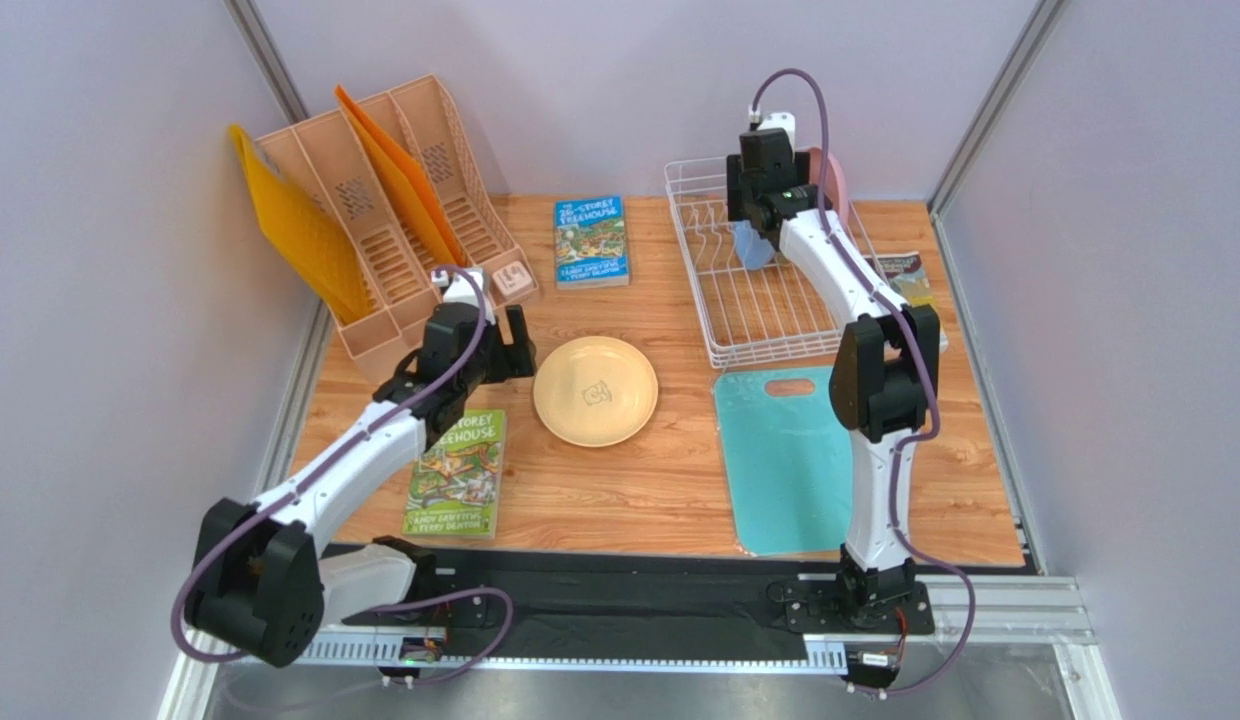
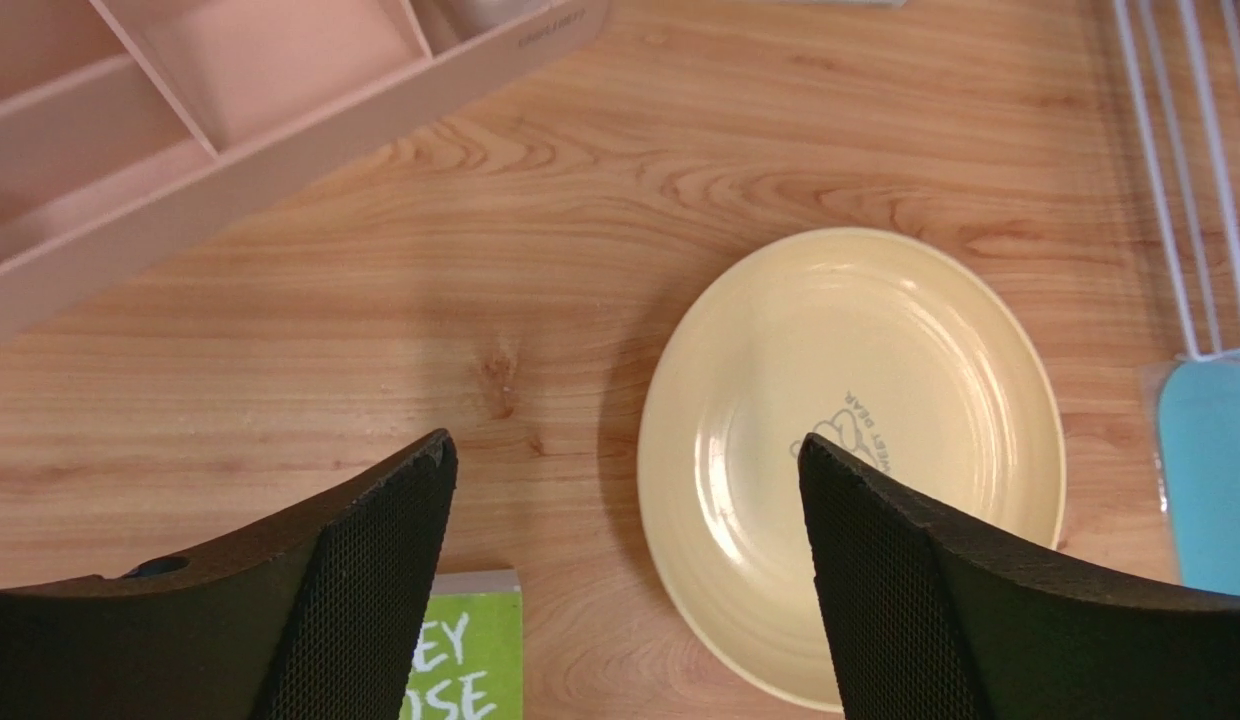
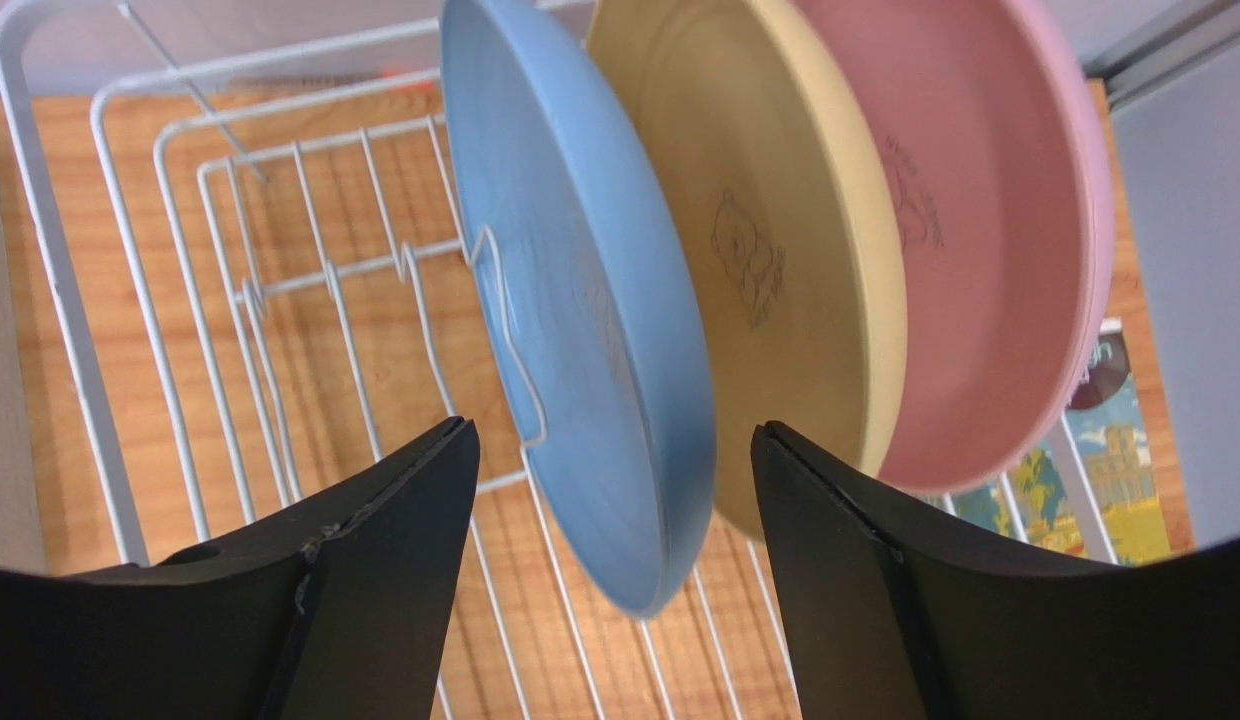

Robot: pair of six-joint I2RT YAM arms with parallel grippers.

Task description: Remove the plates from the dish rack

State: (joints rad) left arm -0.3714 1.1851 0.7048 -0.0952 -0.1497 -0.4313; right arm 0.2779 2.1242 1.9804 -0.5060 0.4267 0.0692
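The white wire dish rack [image 1: 754, 308] sits at the far right of the wooden table [image 1: 686, 480], just beyond a teal cutting board [image 1: 792, 458]. 3 plates stand on edge in it, side by side: the light blue plate [image 3: 581, 285], then a cream-yellow plate [image 3: 761, 255] close behind it, then the pink plate [image 3: 972, 225] at the far end of the row. The right gripper [image 3: 611, 435] hangs over the rack with its jaws apart, 1 finger on each side of the blue plate's lower rim; whether either finger touches the plate cannot be told. A 2nd cream-yellow plate [image 1: 595, 390] lies flat on the table near its middle, between the rack and a green book [image 1: 458, 473]. The left gripper [image 2: 626, 447] hovers above the bare wood at that plate's left edge, jaws wide apart and holding nothing. A peach slotted file organizer [image 1: 386, 195] with orange folders in it stands at the far left, and a blue book [image 1: 592, 240] lies between it and the rack.
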